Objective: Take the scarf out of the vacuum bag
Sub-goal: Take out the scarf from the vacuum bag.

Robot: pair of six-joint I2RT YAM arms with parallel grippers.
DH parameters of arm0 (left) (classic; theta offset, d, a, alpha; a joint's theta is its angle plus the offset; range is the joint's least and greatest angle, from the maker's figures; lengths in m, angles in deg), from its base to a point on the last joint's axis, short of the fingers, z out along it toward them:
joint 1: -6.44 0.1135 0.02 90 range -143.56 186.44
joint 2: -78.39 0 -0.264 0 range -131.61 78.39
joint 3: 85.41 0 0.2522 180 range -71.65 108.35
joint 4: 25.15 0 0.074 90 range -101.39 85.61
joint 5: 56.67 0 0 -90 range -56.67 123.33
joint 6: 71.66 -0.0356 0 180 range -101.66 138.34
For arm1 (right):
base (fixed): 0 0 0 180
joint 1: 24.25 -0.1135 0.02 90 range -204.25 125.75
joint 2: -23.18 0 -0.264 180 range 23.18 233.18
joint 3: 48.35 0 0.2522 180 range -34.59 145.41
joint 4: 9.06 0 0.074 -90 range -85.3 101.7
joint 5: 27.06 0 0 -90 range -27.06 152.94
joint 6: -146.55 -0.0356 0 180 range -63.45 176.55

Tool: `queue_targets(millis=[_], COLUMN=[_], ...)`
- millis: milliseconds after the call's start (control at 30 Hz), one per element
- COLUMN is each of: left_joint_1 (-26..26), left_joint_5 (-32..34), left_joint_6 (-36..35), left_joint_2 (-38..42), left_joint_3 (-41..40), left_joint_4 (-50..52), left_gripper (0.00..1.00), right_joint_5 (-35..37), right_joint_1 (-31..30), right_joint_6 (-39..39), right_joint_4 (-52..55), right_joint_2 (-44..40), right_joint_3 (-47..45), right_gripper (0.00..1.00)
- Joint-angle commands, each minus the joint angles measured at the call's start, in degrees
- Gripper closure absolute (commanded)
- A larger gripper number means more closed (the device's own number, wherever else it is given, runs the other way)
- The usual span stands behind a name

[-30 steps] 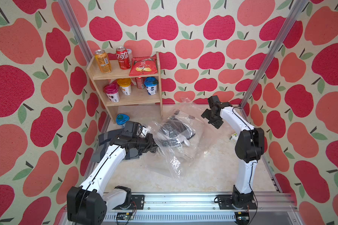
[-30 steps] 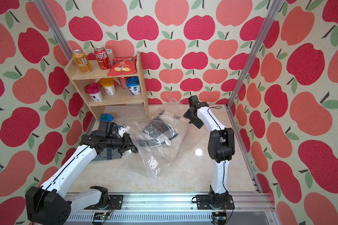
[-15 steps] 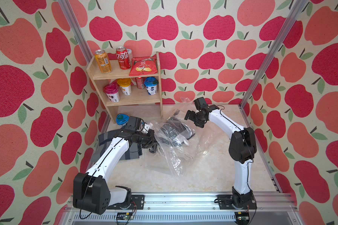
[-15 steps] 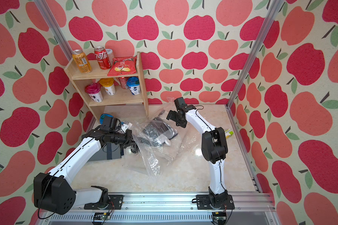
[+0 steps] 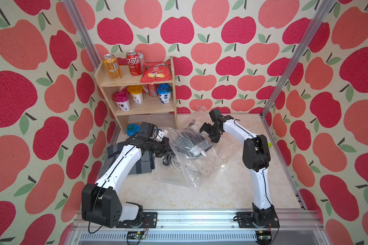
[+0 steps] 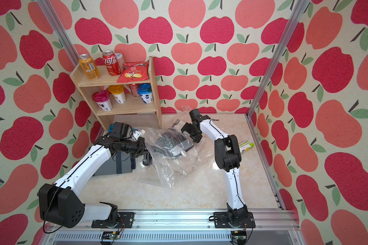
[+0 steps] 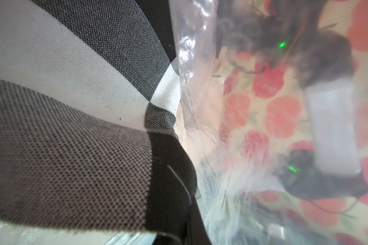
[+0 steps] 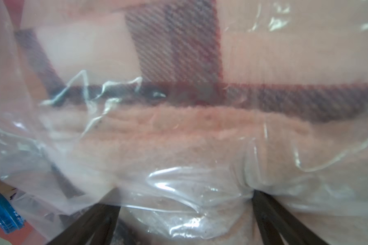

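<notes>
— Where was the vacuum bag (image 5: 187,169)?
— It lay crumpled in front of the wooden shelf (image 5: 136,106), with the plaid scarf (image 5: 187,142) inside.
— And the grippers?
— The left gripper (image 5: 167,149) was clamped shut at the bag's edge; I couldn't tell what it pinched. Farther to the right, the right gripper (image 5: 209,133) was spread wide against the plastic, holding nothing.

A robot test booth, dressed up like a little shop corner.

Apple-print walls (image 5: 200,31) close in three sides between bare aluminium posts (image 5: 290,63). At six o'clock a metal rail (image 5: 200,214) carries two white-and-black robot arms (image 5: 119,167), bolted at the edge of a marble-look worktop (image 5: 221,191). At ten o'clock stands a small wooden shelf (image 5: 145,109) stocked with drink cans (image 5: 112,66), a crisp bag (image 5: 155,72) and lidded cups (image 5: 122,101).
</notes>
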Motion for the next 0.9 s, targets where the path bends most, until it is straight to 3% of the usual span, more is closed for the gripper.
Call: queue_targets(millis=[0,267,567,867], left_joint_1=[0.9,6.2,10.1,13.4], left_joint_5=[1.3,-2.5,5.7,9.6], left_joint_6=[-4.0,-5.7,-12.8,-16.4], left_joint_2=[0.5,2.9,3.6,4.1], left_joint_3=[4.3,5.9,11.0,15.6], left_joint_4=[4.1,9.6,24.0,29.8], left_gripper=[1.0,1.0,1.0,1.0], right_joint_5=[-0.8,2.3,3.9,4.1], right_joint_1=[0.6,2.5,3.7,3.9], right_joint_6=[-9.1,-14.4,-14.7,-14.6], right_joint_4=[4.5,6.0,9.5,10.5], right_joint_2=[6.1,6.2,7.6,8.7], right_joint_3=[-3.3,-2.0,3.2,4.3], right_gripper=[0.0,0.0,0.0,0.0])
